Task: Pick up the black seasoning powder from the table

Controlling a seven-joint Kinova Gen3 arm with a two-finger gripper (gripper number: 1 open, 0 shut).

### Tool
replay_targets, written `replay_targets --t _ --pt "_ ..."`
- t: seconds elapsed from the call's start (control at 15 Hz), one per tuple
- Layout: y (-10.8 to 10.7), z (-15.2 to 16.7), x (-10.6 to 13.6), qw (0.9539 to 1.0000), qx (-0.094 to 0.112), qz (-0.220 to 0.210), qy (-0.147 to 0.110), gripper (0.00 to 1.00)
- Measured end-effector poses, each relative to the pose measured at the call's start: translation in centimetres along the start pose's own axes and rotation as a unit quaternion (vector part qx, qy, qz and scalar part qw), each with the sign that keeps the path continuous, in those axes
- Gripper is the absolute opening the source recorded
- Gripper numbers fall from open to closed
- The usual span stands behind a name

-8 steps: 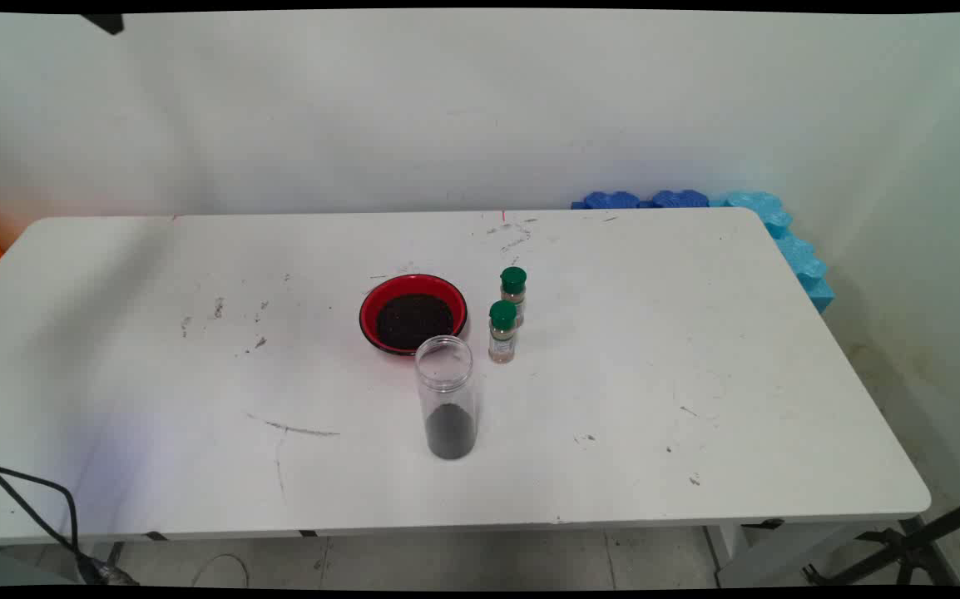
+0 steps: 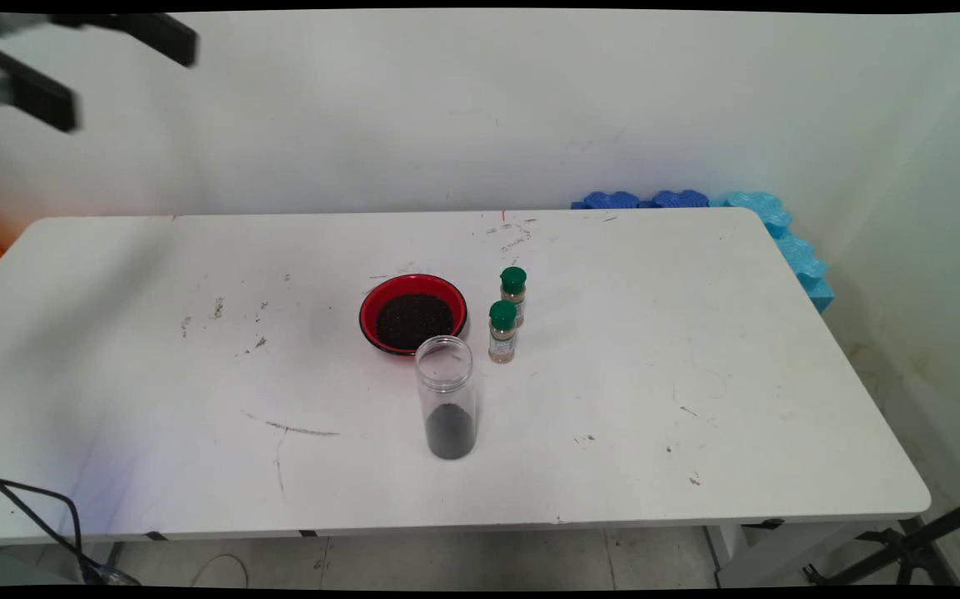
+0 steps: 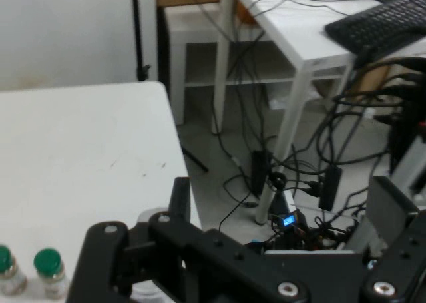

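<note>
My gripper (image 2: 132,81) hangs high at the upper left of the main view, far above the white table (image 2: 696,333), open and holding nothing. Near the table's middle a red bowl (image 2: 413,313) holds dark grains. Just in front of it a tall clear jar (image 2: 446,398) stands open-topped, with dark grains in its bottom. Right of the bowl stand two small spice bottles with green caps (image 2: 502,331) (image 2: 513,293). In the hand view the gripper (image 3: 286,203) is spread wide over the table's edge, and the two green-capped bottles (image 3: 49,270) show at the bottom left.
Blue foam blocks (image 2: 771,225) line the table's far right corner. A black cable (image 2: 39,507) hangs at the front left. Beyond the table edge, the hand view shows a white desk (image 3: 293,36), a keyboard (image 3: 379,20) and tangled cables (image 3: 286,183) on the floor.
The gripper has come down and right into the main view; before, only a dark tip showed at the top edge. The things on the table have not moved.
</note>
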Motion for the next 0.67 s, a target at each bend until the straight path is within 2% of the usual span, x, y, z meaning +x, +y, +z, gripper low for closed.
replay_targets --t 0.27,0.67 --pt "-0.4 3.6 -1.6 0.9981 0.037 -0.049 -0.007 1.0" --pt "0.2 10.2 -4.5 0.9889 0.091 -0.117 -0.015 1.0"
